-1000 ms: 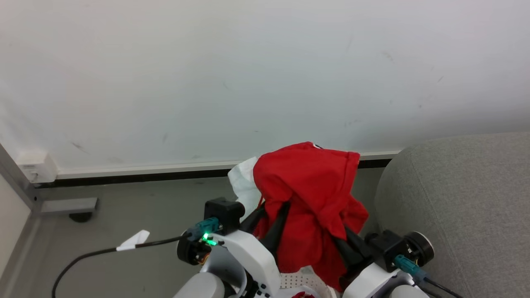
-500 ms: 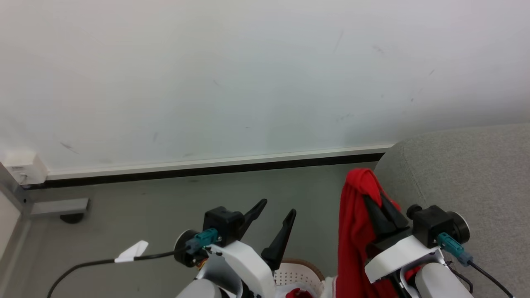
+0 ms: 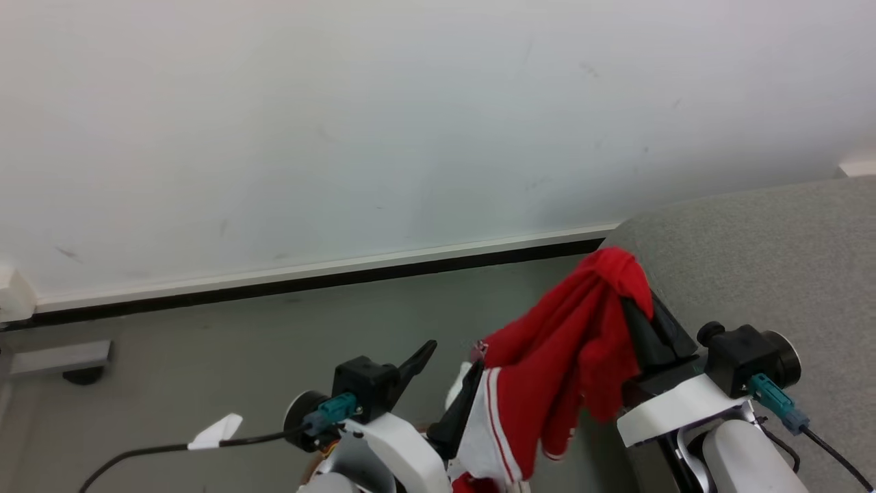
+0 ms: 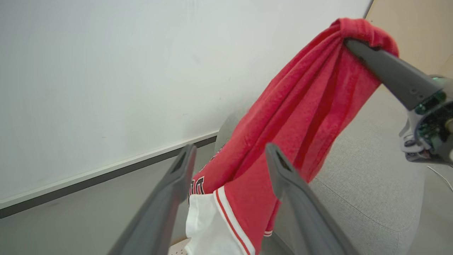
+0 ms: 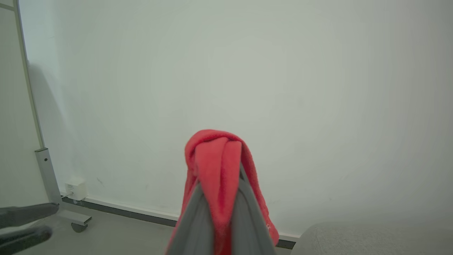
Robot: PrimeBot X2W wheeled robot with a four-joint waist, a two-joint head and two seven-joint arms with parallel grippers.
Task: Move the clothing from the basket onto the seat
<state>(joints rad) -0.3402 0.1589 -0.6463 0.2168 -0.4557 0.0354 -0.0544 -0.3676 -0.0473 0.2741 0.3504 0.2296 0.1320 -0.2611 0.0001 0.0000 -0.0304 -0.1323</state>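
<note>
A bright-red piece of clothing (image 3: 568, 356) with a white striped panel hangs from my right gripper (image 3: 633, 294), which is shut on a bunched fold at its top. That fold (image 5: 216, 159) wraps the fingertips in the right wrist view. The cloth trails down and left toward my left gripper (image 3: 452, 363), whose fingers stand open with nothing between them. The white panel (image 4: 208, 226) hangs just beyond them. The grey seat (image 3: 766, 253) fills the right side, directly behind the right gripper. A sliver of the basket (image 4: 176, 249) shows at the bottom edge.
A white wall with a dark baseboard (image 3: 308, 284) runs across ahead, above grey floor. A grey metal foot on a caster (image 3: 65, 359) sits at the far left. A black cable with a white tag (image 3: 215, 431) trails from my left wrist.
Both grippers were in the red garment a second ago. The left one opened and let go; the right has carried it rightward to the seat's edge. The head view has turned right.
</note>
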